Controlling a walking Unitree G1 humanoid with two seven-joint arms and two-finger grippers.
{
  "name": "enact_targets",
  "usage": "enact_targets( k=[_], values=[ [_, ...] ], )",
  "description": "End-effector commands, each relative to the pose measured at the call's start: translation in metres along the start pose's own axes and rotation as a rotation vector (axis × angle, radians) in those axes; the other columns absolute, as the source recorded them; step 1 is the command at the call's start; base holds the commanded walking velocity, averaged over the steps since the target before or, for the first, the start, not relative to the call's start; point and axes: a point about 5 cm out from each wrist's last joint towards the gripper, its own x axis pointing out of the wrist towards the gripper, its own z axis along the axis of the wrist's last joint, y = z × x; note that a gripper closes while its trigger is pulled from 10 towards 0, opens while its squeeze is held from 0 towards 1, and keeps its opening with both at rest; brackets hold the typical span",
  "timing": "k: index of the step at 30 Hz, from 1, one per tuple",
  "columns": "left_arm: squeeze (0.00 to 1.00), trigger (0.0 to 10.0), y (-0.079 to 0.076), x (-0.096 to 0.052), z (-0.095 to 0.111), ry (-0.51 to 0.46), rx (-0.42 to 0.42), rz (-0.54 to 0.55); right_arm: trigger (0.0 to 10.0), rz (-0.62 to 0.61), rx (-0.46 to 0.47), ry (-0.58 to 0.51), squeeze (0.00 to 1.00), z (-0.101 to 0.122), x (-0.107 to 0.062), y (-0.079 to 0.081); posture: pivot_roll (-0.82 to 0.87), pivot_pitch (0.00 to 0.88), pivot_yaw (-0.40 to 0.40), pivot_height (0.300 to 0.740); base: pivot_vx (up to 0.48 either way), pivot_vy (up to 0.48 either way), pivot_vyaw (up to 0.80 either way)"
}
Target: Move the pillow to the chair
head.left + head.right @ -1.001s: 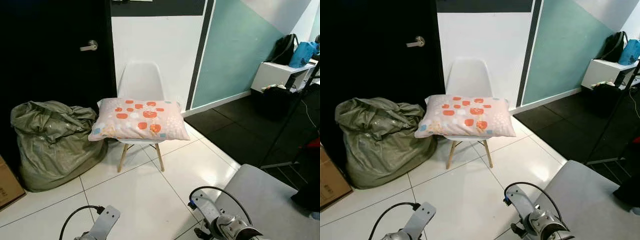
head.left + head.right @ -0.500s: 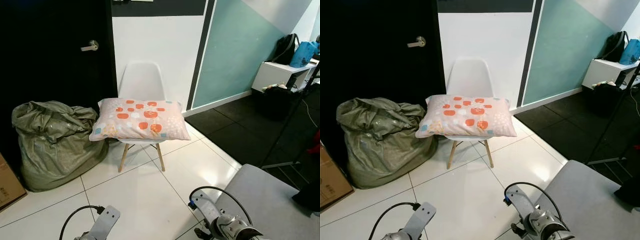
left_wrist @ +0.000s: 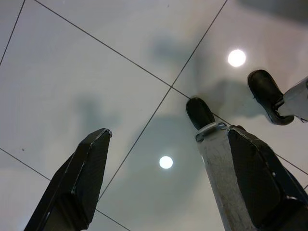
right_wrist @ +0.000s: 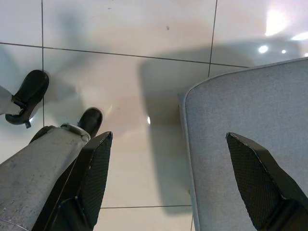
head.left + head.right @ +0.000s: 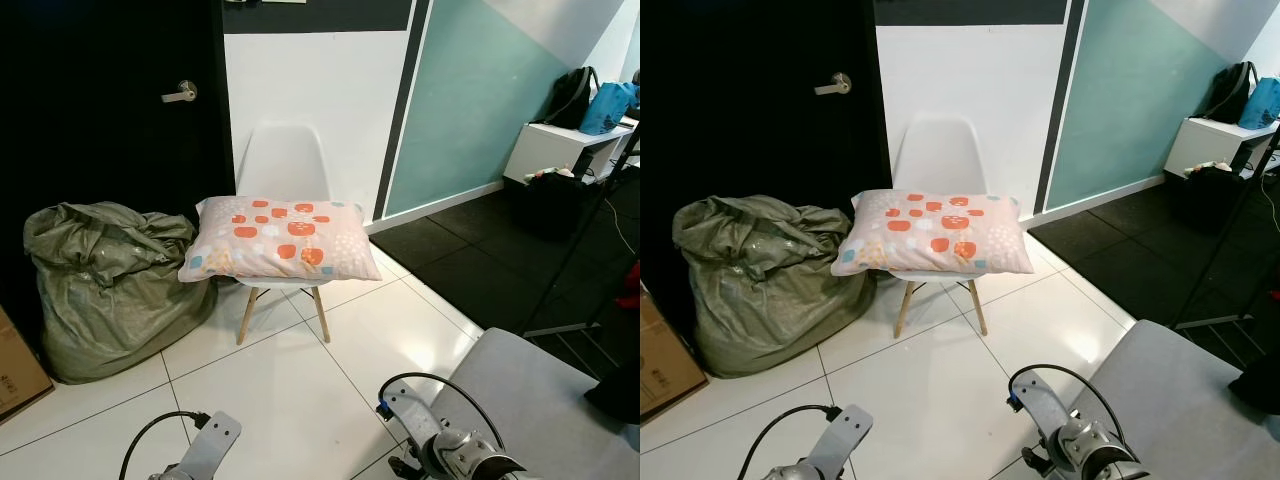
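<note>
You have the pillow (image 5: 278, 238) lying flat on the seat of the white chair (image 5: 283, 165), its pink cover with orange and white spots hanging over the seat edge on both sides, and the chair's backrest rising behind it against the white wall (image 5: 320, 90). The chair's wooden legs (image 5: 245, 315) stand on the white tiled floor (image 5: 290, 390). Just to your left of the chair a crumpled green sack (image 5: 105, 280) slumps against the black door (image 5: 110, 100), touching the pillow's left end, and a cardboard box (image 5: 15, 365) sits at the far left edge. To the right, the teal wall (image 5: 470, 100) runs toward a white desk (image 5: 550, 145) carrying a black bag and a blue bag. Both your arms hang low by your sides, well apart from the chair. Your left gripper (image 3: 161, 178) points down at the bare tiles with its two black fingers (image 3: 86, 178) spread wide and nothing between them; the robot's black feet (image 3: 199, 113) show beyond them. Your right gripper (image 4: 168, 178) likewise hangs released, fingers (image 4: 94, 178) spread and empty, above the floor and the rounded corner of a grey padded surface (image 4: 240, 115) that sits at your right side.
</note>
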Motion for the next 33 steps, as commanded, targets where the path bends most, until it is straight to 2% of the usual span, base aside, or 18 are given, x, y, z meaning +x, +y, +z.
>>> enact_targets(
  k=[1, 33],
  values=[
    [0.0, 10.0, 0.0014, -0.0004, -0.0025, 0.004, 0.016, 0.001, 10.0, -0.003, 0.005, 0.007, 0.0, -0.0013, -0.0006, -0.0017, -0.12, 0.0, -0.061, 0.74, 0.0, 0.0, 0.0],
    [0.0, 10.0, -0.0014, -0.0001, -0.0035, 0.007, 0.019, -0.01, 10.0, 0.001, 0.003, 0.017, 0.0, -0.0044, -0.0007, -0.0019, -0.12, 0.0, -0.064, 0.74, 0.0, 0.0, 0.0]
  ],
)
